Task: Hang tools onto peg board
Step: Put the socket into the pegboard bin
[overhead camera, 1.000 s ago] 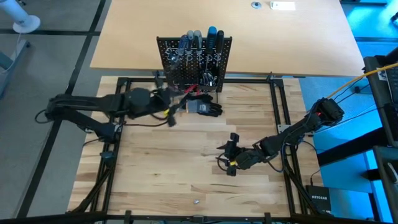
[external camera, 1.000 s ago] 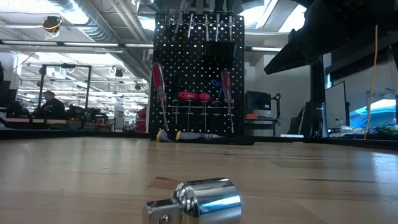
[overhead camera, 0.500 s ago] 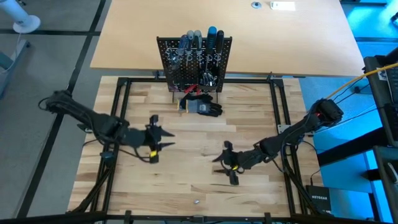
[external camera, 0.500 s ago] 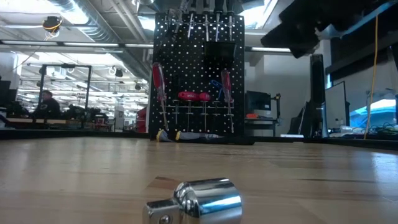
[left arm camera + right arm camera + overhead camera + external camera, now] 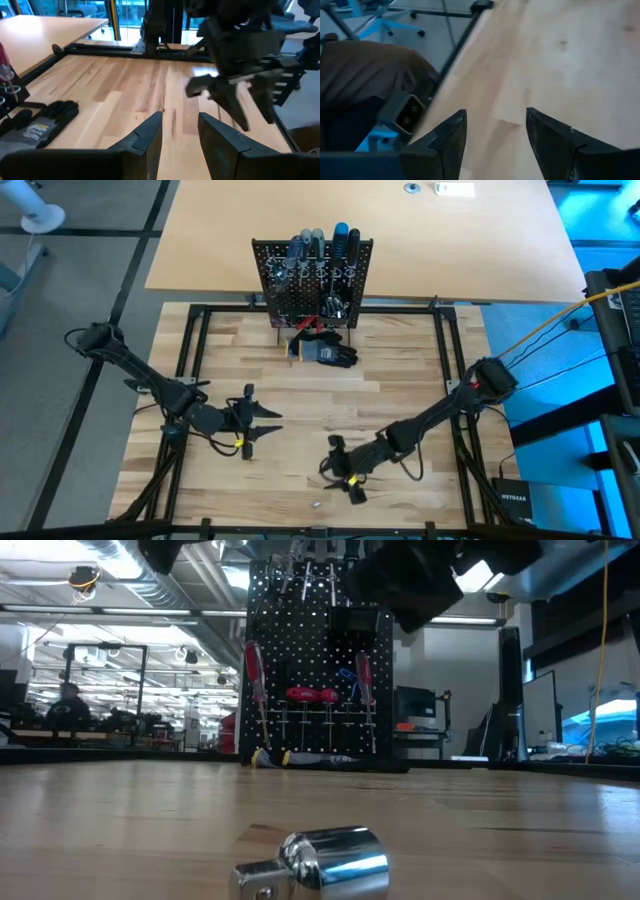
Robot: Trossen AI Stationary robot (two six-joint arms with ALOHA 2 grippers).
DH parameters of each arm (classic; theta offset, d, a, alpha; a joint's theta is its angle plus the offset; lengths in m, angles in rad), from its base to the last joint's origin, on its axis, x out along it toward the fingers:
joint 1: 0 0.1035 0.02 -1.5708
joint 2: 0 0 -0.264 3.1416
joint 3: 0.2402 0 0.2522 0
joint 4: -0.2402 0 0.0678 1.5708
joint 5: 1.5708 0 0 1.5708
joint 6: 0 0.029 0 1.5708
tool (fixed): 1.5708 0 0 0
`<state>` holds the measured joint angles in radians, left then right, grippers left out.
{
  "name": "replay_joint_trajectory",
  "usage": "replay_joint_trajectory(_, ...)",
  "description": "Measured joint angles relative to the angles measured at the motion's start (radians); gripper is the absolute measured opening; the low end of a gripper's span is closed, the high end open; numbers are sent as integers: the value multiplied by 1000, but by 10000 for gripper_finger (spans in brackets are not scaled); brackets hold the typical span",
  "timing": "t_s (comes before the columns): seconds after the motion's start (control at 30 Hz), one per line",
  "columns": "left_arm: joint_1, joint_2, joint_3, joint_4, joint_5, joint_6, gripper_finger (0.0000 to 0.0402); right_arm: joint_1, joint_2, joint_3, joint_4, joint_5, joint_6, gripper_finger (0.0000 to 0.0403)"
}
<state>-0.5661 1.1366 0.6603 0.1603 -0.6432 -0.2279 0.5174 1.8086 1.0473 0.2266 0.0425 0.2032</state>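
Observation:
The black peg board point(image 5: 312, 280) stands upright at the table's far middle, with several screwdrivers point(image 5: 322, 242) standing in its ring holders; the low view shows red-handled ones point(image 5: 256, 672) hanging on its face. A small shiny silver socket point(image 5: 322, 862) lies on the table near the front edge point(image 5: 315, 503). My left gripper point(image 5: 268, 422) is open and empty over the table's left middle. My right gripper point(image 5: 335, 470) is open and empty above the near middle, just beyond the silver socket. It also shows in the left wrist view point(image 5: 240, 92).
A dark glove-like bundle point(image 5: 325, 352) lies on the table in front of the peg board, also in the left wrist view point(image 5: 40, 120). A black metal frame point(image 5: 190, 380) borders the wooden work surface. A person sits in the room far behind the table point(image 5: 68, 705).
My left gripper has drawn back from the peg board toward the table's near left and now hovers open over the left middle. My right gripper has gone toward the near edge and to the left, toward the silver socket, staying open.

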Motion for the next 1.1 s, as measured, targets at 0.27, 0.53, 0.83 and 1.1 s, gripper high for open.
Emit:
replay_joint_trajectory(0.27,-3,0,-2,50,-1,-27,115,77,170,136,-18,-5,-26,202)
replay_joint_trajectory(0.53,-3,8,-1,66,-1,-61,116,94,278,209,-8,59,-21,202)
replay_joint_trajectory(0.83,-2,19,-1,59,-1,-61,116,99,334,216,21,79,-20,202)
replay_joint_trajectory(1.1,-3,21,-1,60,-1,-113,116,98,395,217,77,79,-1,202)
